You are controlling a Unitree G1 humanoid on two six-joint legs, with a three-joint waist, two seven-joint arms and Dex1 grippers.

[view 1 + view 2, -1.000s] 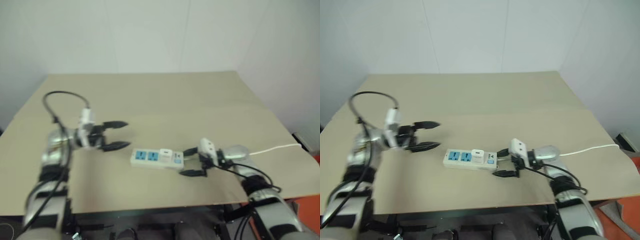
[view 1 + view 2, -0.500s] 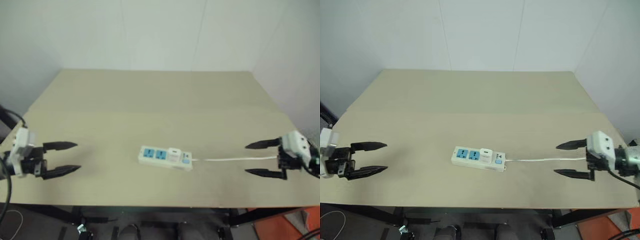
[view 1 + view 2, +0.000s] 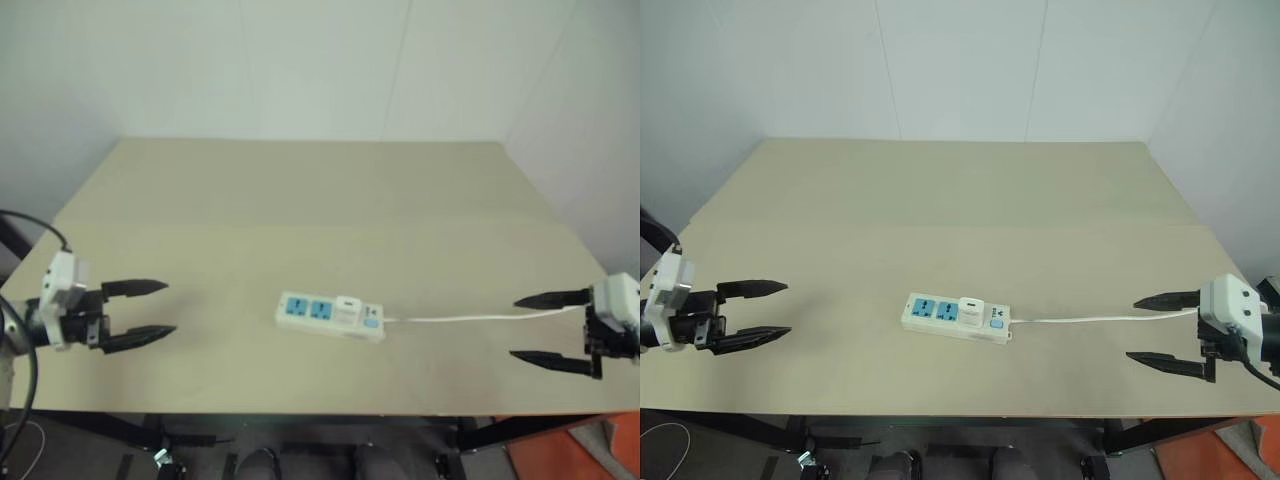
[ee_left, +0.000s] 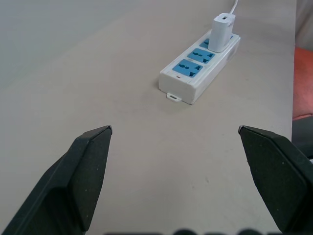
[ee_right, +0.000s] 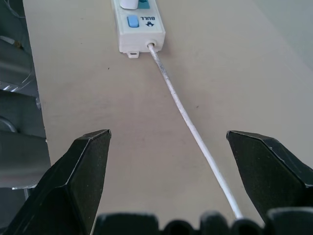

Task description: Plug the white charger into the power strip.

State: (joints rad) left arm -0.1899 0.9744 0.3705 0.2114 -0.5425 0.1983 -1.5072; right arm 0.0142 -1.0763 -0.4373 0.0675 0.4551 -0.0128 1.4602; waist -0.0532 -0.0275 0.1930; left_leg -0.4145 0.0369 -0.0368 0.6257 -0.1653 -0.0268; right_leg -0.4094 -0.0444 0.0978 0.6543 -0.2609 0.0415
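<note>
Near the front edge, left gripper (image 3: 752, 312) and right gripper (image 3: 1168, 331) spread wide and empty, well apart at opposite table (image 3: 960, 190) sides. Between them, power strip (image 3: 956, 318) flat on the tabletop. White charger (image 4: 221, 32) upright in the socket nearest the switch, thin cord (image 5: 188, 121) trailing toward the right gripper.

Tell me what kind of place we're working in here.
Likely a plain test room or lab: a bare tan table against blank white walls, carrying a power strip with the white charger plugged in.
</note>
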